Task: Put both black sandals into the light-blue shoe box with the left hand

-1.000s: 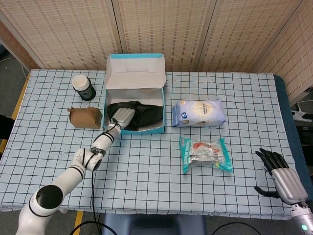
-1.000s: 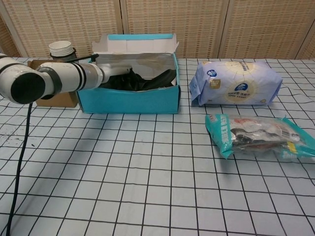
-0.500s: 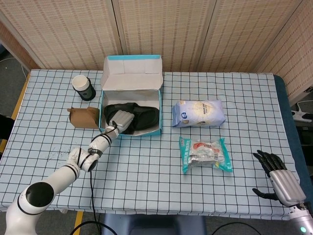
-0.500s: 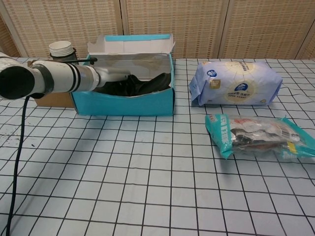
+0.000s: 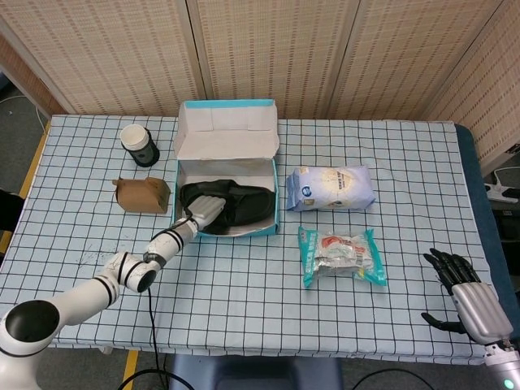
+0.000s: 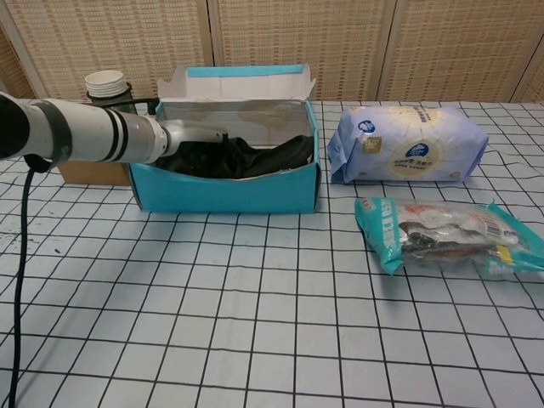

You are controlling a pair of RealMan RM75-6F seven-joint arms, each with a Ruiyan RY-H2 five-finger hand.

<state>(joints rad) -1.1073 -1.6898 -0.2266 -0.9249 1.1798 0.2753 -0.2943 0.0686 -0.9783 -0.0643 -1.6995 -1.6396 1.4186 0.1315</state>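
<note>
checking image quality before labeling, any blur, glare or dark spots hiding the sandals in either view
Head view: sharp, evenly lit, black sandals read as one dark mass inside the shoe box. Chest view: the near arm looms large, the left robot hand is hard to make out, and the box wall hides the sandals' lower part.

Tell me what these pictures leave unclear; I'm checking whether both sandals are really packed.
- Sandals: one dark mass in the shoe box in both views; cannot count two.
- Left hand: fingers lie among the sandals; whether it grips one is hidden in both views.
- Box floor, chest view: blocked by the front wall.
- Right hand: only in the head view.
</note>
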